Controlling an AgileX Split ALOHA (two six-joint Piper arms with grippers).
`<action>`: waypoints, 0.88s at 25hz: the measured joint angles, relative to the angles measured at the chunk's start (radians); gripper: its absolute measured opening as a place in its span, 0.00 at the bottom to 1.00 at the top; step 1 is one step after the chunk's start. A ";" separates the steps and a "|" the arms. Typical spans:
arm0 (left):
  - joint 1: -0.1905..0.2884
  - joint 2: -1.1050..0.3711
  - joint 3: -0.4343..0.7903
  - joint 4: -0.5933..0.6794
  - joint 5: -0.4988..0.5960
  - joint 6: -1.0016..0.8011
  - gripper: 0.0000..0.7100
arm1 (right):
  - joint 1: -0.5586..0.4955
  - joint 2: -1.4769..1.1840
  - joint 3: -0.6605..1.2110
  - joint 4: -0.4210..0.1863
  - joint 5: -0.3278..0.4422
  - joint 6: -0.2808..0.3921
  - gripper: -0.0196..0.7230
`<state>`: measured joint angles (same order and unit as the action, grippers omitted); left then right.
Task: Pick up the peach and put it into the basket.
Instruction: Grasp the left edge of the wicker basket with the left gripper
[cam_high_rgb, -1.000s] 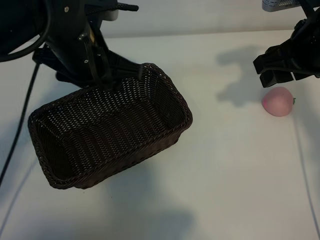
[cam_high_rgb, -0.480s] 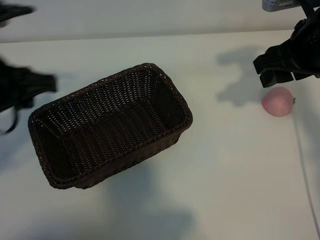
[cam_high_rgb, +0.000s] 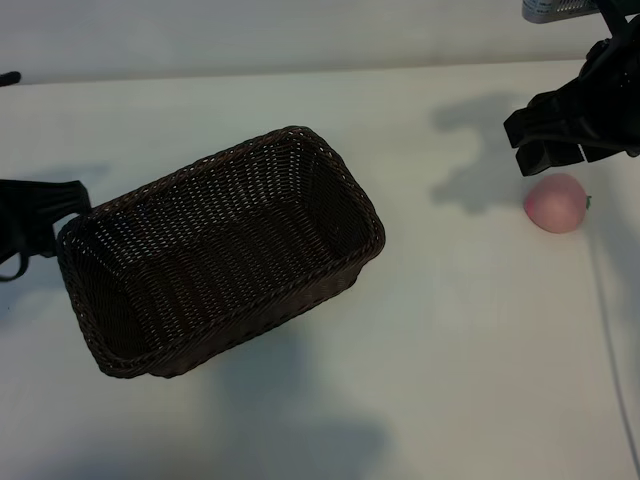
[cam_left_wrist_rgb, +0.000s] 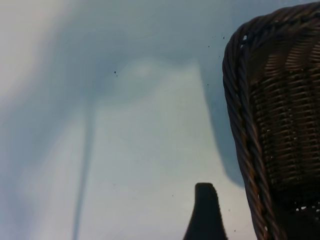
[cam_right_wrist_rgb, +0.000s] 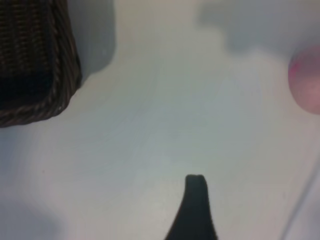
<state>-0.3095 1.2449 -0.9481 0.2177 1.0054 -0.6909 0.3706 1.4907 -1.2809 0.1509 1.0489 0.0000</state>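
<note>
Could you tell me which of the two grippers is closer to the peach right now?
The right gripper, hovering high over the table, off to one side of the peach; the left gripper sits beyond the basket.

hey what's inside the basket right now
Nothing shows inside the basket: only bare wicker floor and walls. The near wall hides a strip of the floor. The peach sits on the table, apart from it.

Left arm is gone from the upper left of the frame, where it loomed over the basket (cam_high_rgb: 220, 265) a second ago. The left gripper (cam_high_rgb: 40, 222) now hovers high over the table at the far left edge, just beside the basket's left corner, jaws apart. The basket's back rim is fully uncovered.
</note>
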 joint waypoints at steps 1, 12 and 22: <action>0.010 0.017 0.000 -0.009 -0.011 0.004 0.73 | 0.000 0.000 0.000 0.000 0.001 0.000 0.82; 0.029 0.184 0.105 -0.139 -0.208 0.014 0.73 | 0.000 0.000 0.000 0.000 0.016 -0.008 0.82; 0.029 0.215 0.228 -0.146 -0.385 -0.013 0.73 | 0.000 0.000 0.000 0.001 0.018 -0.009 0.82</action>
<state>-0.2807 1.4600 -0.7202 0.0714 0.6202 -0.7040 0.3706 1.4907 -1.2809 0.1522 1.0674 -0.0090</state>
